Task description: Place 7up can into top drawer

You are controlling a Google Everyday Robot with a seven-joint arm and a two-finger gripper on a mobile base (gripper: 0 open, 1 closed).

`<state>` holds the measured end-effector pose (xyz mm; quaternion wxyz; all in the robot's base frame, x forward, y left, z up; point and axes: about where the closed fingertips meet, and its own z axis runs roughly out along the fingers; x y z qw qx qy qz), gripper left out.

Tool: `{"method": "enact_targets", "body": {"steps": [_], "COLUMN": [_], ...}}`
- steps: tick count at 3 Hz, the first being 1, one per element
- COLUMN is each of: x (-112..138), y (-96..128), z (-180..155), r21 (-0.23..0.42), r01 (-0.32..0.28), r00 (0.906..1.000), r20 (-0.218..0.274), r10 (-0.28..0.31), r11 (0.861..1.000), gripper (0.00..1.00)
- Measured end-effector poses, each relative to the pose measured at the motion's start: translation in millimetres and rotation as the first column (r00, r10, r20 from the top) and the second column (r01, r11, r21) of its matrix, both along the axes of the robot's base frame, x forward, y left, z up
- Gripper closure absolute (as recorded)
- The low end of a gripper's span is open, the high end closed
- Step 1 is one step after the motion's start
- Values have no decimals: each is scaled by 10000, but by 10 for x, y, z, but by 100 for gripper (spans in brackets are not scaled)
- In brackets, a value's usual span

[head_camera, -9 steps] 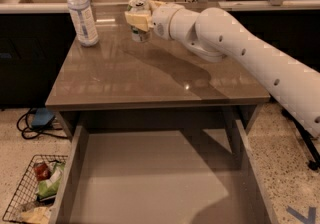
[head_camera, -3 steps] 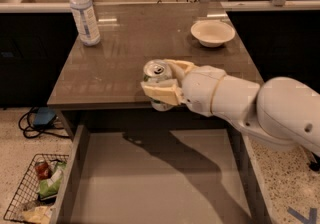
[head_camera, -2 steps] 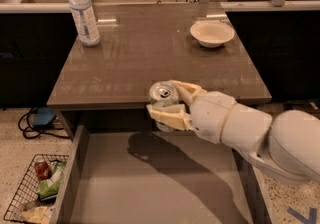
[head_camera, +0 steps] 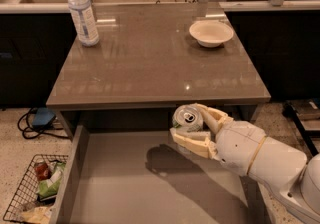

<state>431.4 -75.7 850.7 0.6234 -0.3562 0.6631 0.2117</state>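
Currently: carry-over step | gripper (head_camera: 194,131) clasps the 7up can (head_camera: 187,117), top facing the camera, above the open top drawer (head_camera: 120,183), just under the cabinet top (head_camera: 150,53) front edge | next, likely: lower to drawer floor, then release.

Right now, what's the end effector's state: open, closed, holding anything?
The end effector is closed on the 7up can, holding it above the open top drawer.
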Motion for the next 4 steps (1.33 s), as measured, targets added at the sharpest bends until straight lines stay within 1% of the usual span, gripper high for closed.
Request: {"method": "enact_targets", "body": {"steps": [1,2,3,4], "x": [0,121,195,231], "y": [1,94,160,235], "z": [0,-365,-748,-1156], "r21": [0,276,487,691], "r01": [-1,-103,-184,-421], "r00": [10000,9985,9938,9889], "r20": [-1,-543,-1090,-1397], "r10": [1,118,236,515], "r11": [10000,9996,9986,9967], "gripper": [100,100,100,100]}}
